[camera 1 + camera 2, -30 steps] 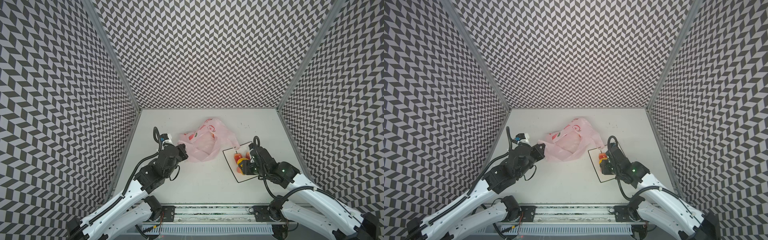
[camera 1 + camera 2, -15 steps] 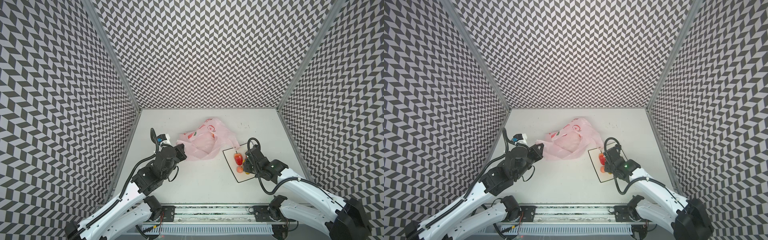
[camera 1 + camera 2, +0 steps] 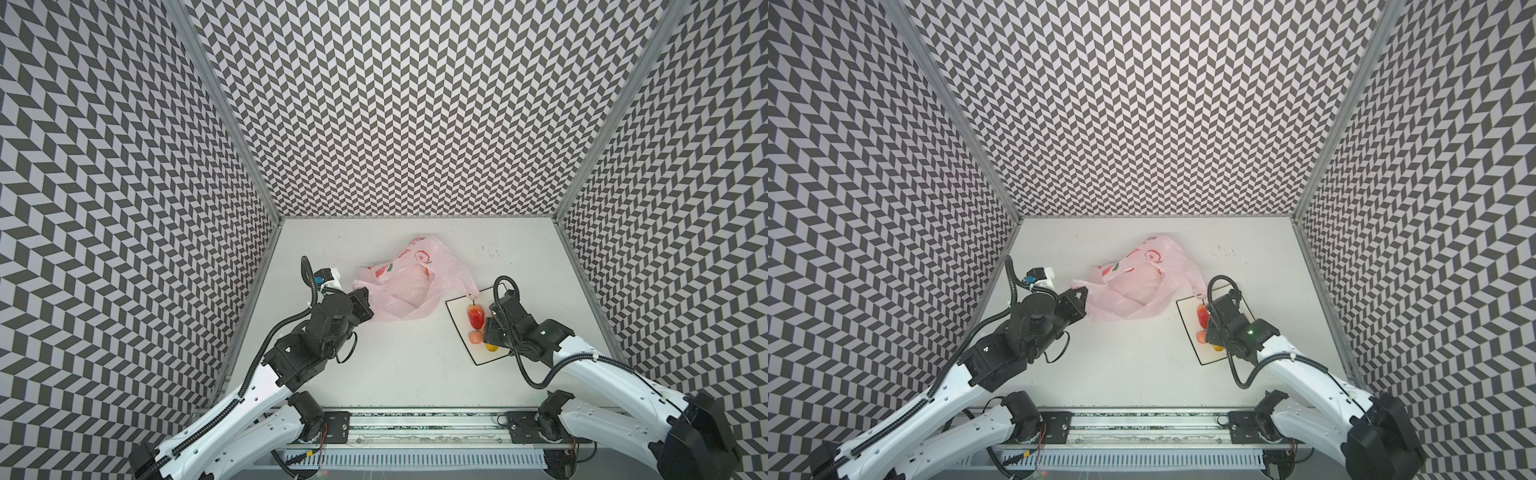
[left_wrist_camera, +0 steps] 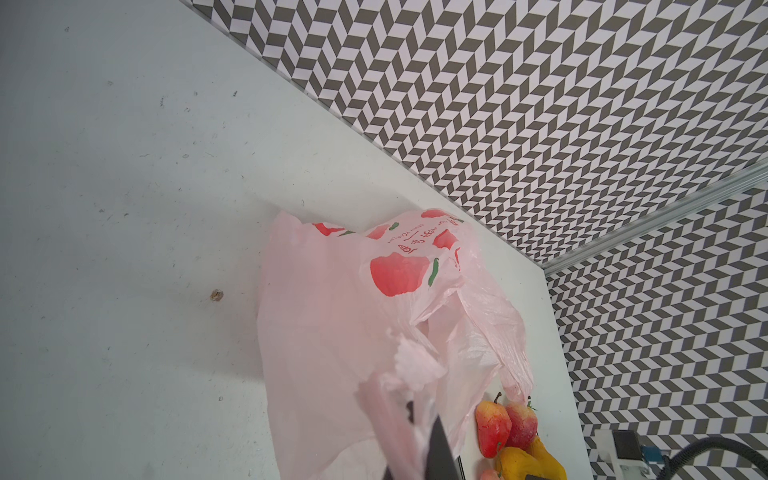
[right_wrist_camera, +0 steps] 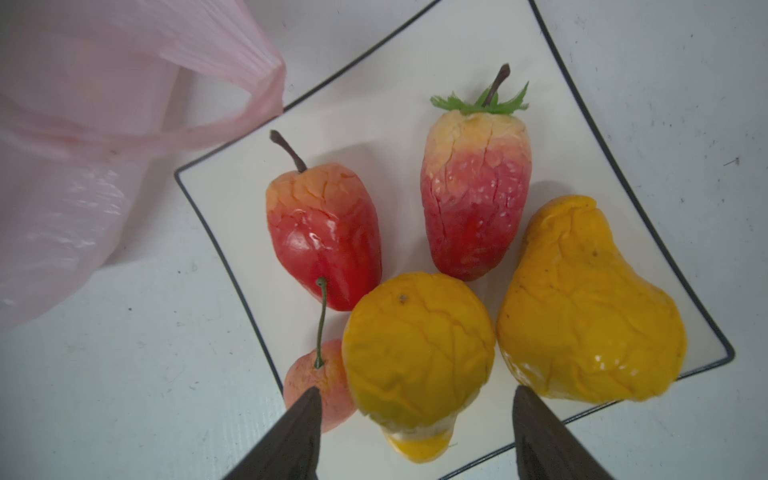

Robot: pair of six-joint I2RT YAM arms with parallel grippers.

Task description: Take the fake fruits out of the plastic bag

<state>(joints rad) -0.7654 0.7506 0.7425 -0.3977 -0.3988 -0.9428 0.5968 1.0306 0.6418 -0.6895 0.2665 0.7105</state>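
Observation:
The pale-pink plastic bag (image 3: 409, 286) (image 3: 1133, 286) lies crumpled mid-table, and no fruit shows through it. My left gripper (image 3: 360, 293) (image 3: 1081, 295) (image 4: 419, 419) is shut on a bunched fold at the bag's (image 4: 332, 311) left edge. Several fake fruits lie on the white black-bordered sheet (image 5: 415, 83) (image 3: 461, 316). They are a red fruit (image 5: 324, 241) (image 3: 475, 316), a green-topped strawberry (image 5: 473, 195), two yellow pieces (image 5: 415, 345) (image 5: 590, 303) and a pink cherry (image 5: 320, 386). My right gripper (image 5: 415, 390) (image 3: 484, 328) (image 3: 1208, 328) is open, straddling the nearer yellow piece with gaps on both sides.
A bag handle (image 5: 232, 120) drapes over the sheet's far corner. Patterned walls (image 3: 374, 124) close in the back and both sides. A rail (image 3: 415, 419) runs along the table's front edge.
The right gripper's jaws have widened around the yellow piece, which now rests on the sheet. The left gripper keeps its hold on the bag and has barely moved.

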